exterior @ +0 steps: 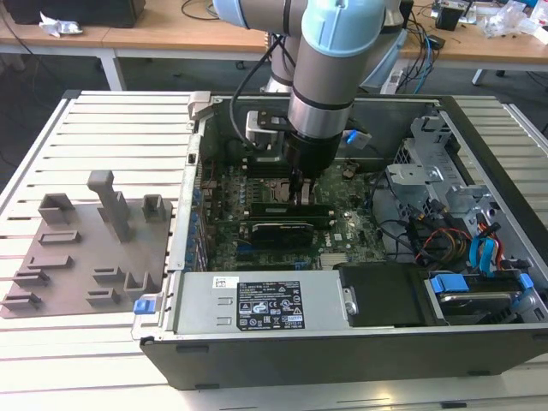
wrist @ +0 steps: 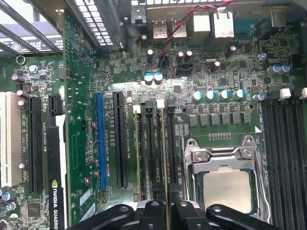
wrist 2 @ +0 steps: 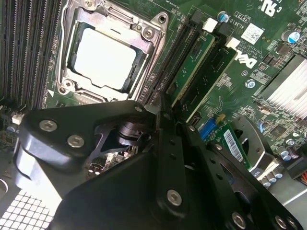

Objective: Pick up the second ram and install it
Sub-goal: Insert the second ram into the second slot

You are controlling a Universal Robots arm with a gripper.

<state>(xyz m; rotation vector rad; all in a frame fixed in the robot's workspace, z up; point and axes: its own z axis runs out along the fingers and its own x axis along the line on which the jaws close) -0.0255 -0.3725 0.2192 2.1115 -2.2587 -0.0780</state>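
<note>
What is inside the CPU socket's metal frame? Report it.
A silver-topped processor sits inside the CPU socket, ringed by its metal frame. Whatever lies beneath the processor is covered by it.

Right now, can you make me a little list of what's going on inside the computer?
Place: open computer case on a slatted table
Arm: robot arm reaching down into the case
Grip: end effector closed on the second ram
Stick position: upright in the second slot from the CPU socket
Neighbour: another ram stick two slots farther from the socket
Fully clicked in: cannot tell
Outside the case: grey holder tray, on the exterior view's left
</note>
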